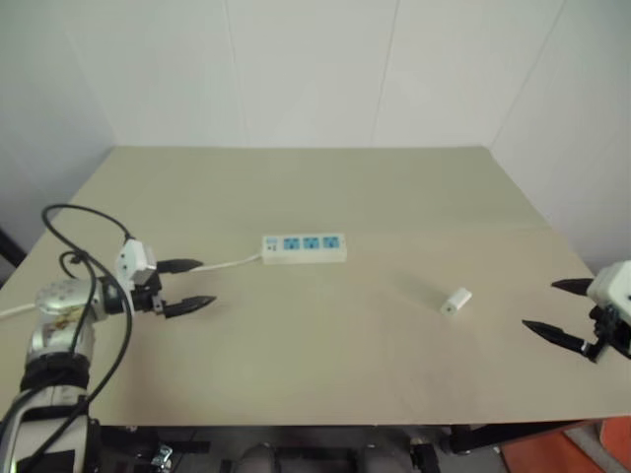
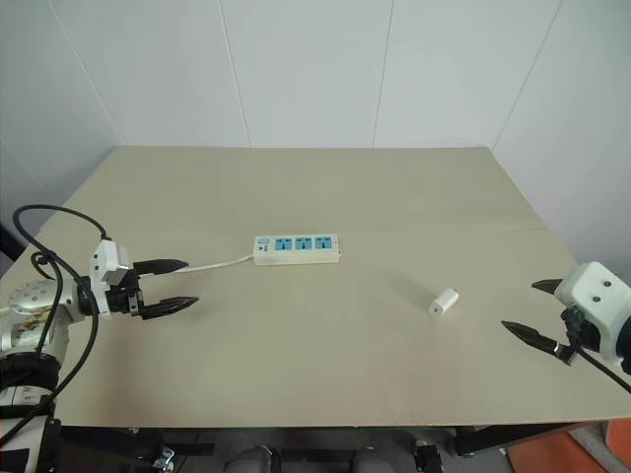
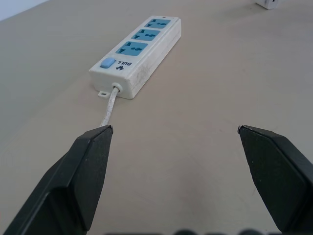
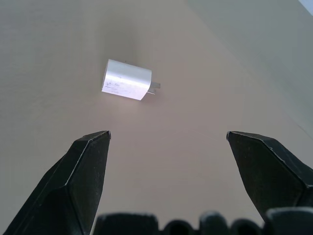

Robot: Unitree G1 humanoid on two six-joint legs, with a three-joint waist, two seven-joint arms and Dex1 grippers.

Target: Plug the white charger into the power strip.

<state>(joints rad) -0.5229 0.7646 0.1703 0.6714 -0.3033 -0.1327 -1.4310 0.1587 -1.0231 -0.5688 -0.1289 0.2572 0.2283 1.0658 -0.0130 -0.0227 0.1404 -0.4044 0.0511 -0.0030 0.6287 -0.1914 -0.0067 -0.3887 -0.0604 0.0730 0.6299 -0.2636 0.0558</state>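
The power strip point(image 1: 304, 247) lies flat near the table's middle, its three blue sockets facing up and its thin white cord point(image 1: 229, 263) running left. The white charger point(image 1: 455, 301) lies on its side to the right of the strip, prongs showing in the right wrist view point(image 4: 126, 80). My left gripper point(image 1: 192, 286) hovers open over the table just left of the strip, by the cord. My right gripper point(image 1: 552, 310) stands open at the table's right edge, pointing toward the charger with a gap between them. Both grippers are empty.
The tan table point(image 1: 325, 187) meets white walls at the back and right. A black cable point(image 1: 69, 212) loops over my left arm. The table's front edge point(image 1: 325, 424) runs across near me.
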